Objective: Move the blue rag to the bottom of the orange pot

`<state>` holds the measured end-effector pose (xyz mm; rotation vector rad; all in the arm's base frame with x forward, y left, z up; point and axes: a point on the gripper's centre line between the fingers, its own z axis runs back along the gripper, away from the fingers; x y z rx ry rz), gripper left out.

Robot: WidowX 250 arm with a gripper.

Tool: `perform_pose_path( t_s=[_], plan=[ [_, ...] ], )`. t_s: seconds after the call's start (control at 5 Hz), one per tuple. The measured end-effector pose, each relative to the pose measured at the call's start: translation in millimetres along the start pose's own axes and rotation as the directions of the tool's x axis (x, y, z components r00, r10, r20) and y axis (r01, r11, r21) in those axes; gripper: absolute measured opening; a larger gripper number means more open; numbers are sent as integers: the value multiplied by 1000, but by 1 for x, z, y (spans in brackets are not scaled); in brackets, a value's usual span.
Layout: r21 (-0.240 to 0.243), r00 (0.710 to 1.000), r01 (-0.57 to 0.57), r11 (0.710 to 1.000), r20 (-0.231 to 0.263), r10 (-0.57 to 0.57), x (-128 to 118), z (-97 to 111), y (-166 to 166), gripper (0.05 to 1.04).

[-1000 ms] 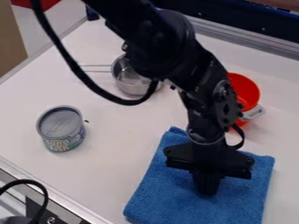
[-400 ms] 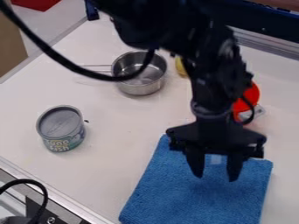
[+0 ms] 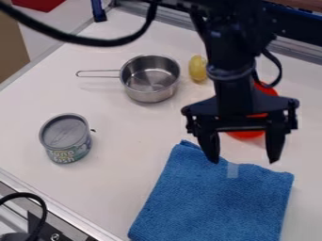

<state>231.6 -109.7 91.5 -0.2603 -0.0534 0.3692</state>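
When leaving the rag [image 3: 213, 202], lift straight up first — no drag, no bump. See it flat at the near right of the table [image 3: 119, 188], on the near side of the pot [image 3: 246, 134], with a small gap between: likely good enough for the spot asked for. Find the gripper [image 3: 243, 161] by the far edge of the rag, wide open, holding nothing. Leave it wide, so as not to snag the far edge. Mind the pot, just behind — best to rise well above before swinging away. If wanting a closer fit, pinch and pull gently.
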Motion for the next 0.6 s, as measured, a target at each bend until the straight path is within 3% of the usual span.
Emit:
perform_pose_path(
  t_s=[0.2,0.4,0.6],
  plan=[
    [33,997,-40,999,67,38,16,5,8,1000],
    [11,985,-83,997,152,80,46,18,13,1000],
    [-10,973,-113,994,201,112,75,23,12,1000]
  ],
)
